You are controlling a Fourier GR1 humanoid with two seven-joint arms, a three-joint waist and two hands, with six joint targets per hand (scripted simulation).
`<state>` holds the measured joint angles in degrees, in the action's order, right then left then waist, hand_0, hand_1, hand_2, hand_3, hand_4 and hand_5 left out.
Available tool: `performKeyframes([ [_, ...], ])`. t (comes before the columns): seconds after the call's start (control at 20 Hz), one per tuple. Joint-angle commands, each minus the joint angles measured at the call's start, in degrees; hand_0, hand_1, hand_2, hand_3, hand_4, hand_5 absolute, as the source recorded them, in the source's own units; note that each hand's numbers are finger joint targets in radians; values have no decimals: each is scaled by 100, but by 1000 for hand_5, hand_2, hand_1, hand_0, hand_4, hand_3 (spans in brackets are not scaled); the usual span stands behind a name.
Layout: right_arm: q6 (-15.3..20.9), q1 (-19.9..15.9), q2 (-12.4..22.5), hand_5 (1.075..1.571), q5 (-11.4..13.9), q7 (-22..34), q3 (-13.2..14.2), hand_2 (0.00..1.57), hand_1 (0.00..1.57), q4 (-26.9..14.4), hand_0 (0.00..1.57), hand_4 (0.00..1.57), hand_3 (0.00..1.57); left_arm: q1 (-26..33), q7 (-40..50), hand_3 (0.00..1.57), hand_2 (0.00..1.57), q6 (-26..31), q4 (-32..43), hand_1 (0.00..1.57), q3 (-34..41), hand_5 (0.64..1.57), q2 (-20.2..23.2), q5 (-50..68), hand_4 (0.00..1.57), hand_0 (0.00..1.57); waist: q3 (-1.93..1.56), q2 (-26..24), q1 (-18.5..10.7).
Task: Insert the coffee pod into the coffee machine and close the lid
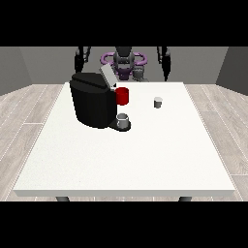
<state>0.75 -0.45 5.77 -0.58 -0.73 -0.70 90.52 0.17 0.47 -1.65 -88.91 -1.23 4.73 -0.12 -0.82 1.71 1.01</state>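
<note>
— Where was the coffee pod (158, 102) seen?

— It was seen standing alone on the white table (121, 160), a little right of the middle of the frame and toward the top. It was well apart from the black coffee machine (93, 101), which was placed left of the middle.

— Was the machine ready?

— Its lid (107, 77) was tilted up, so the top was open. A red part (122, 96) was seen on its side, and a small grey cup (123, 120) was set at its foot.

— How would the pod be handled?

— It was judged to be small, light and stiff, with smooth sides that might slip. It could be tipped over by a bump. It would best be taken by its sides, pinched between the thumb and the fingers.

— Were the hands holding anything?

— Nothing was seen to be held. Only the arms were seen, hanging at the top of the frame beside the body. The hands could not be made out, so open or closed could not be told.
</note>
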Motion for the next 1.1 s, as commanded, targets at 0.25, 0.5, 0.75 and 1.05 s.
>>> performKeyframes([
  [0.25,-151,392,8,1571,-28,106,65,0,0,-372,0,128,0,490,-600,0,0,465,-486,0,-290,1571,-127,168,304,0,81,-614,-285],
  [0.5,558,292,-392,1571,-150,-958,644,0,0,-579,0,181,0,452,-1126,0,0,689,-334,0,7,1571,196,152,240,0,81,-390,-188],
  [0.75,642,22,-328,1571,-81,-439,566,0,0,-331,0,169,0,211,-885,0,0,666,-204,0,-1,1571,657,-480,0,0,81,-345,-100],
  [1.05,601,-310,-528,1571,-93,-579,331,0,0,-223,0,186,0,-937,-341,0,0,951,671,0,813,1571,1224,-131,0,0,83,272,346],
])
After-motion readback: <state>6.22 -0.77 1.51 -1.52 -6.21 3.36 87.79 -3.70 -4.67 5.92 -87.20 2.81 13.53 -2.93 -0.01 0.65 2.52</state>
